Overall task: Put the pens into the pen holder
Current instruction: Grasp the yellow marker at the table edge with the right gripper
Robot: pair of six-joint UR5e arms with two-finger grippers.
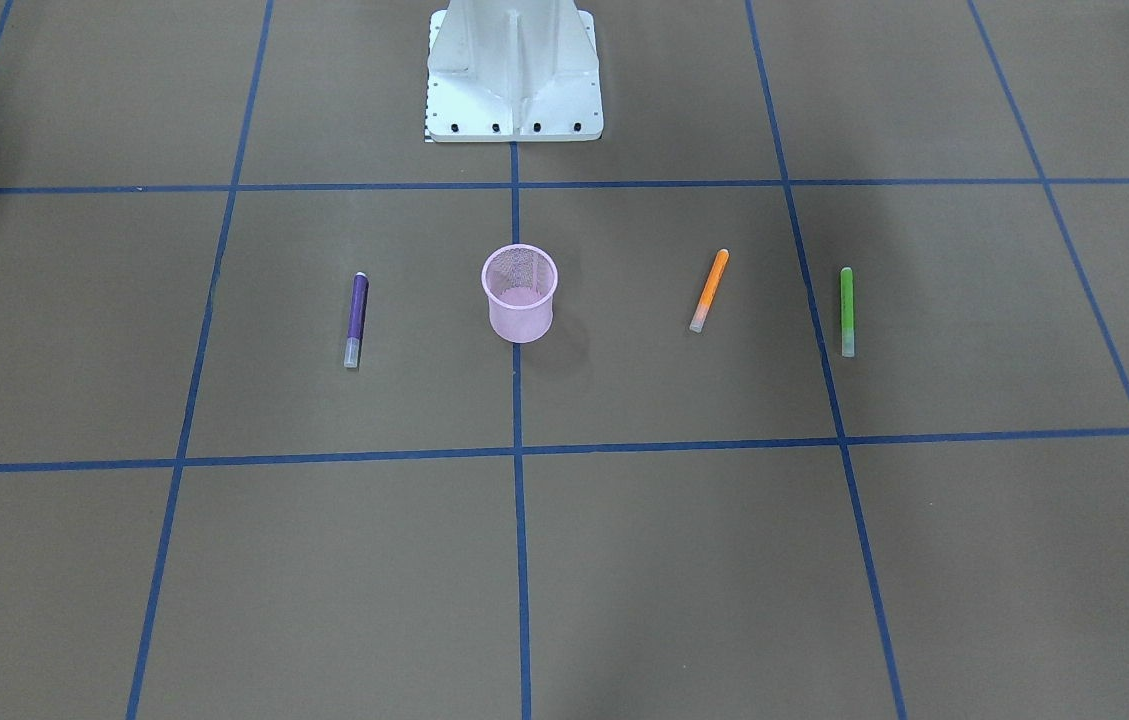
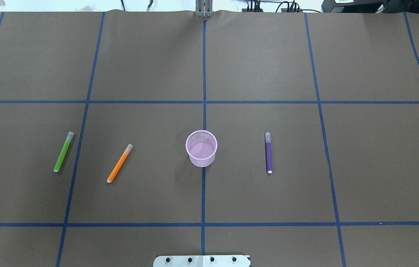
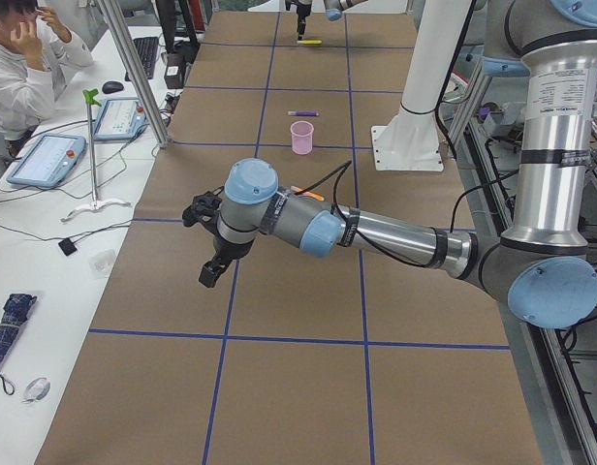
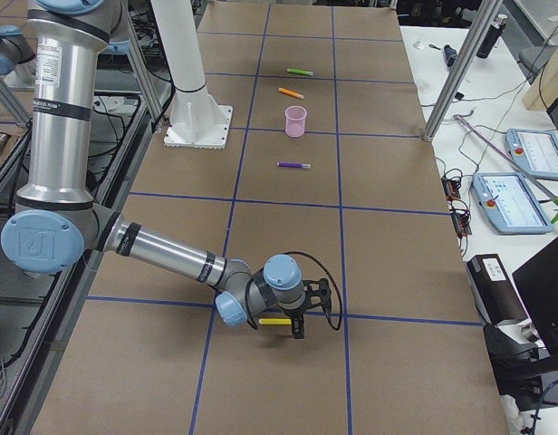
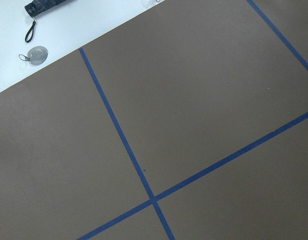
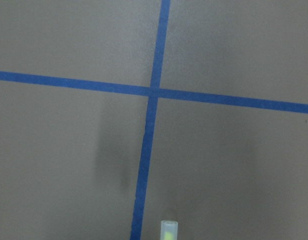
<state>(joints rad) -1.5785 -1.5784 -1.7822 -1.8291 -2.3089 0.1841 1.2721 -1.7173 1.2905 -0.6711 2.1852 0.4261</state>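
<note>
The pink mesh pen holder [image 2: 202, 148] stands upright at the table's middle, also in the front view [image 1: 520, 295]. A purple pen [image 2: 268, 152] lies to its right. An orange pen [image 2: 119, 163] and a green pen [image 2: 63, 151] lie to its left. A yellow pen [image 4: 274, 321] lies far out at the table's right end, right by my right gripper [image 4: 313, 306]. Its pale cap tip [image 6: 169, 230] shows at the bottom edge of the right wrist view. My left gripper [image 3: 209, 271] hovers over bare table at the left end. Both grippers are open.
The white robot base [image 1: 514, 80] stands at the near edge. Blue tape lines grid the brown table. Beyond the far edge, a white bench carries a folded umbrella [image 3: 13, 329] and tablets [image 3: 47, 160], with an operator [image 3: 17, 58] seated. Metal posts [image 4: 451, 77] stand by the far edge.
</note>
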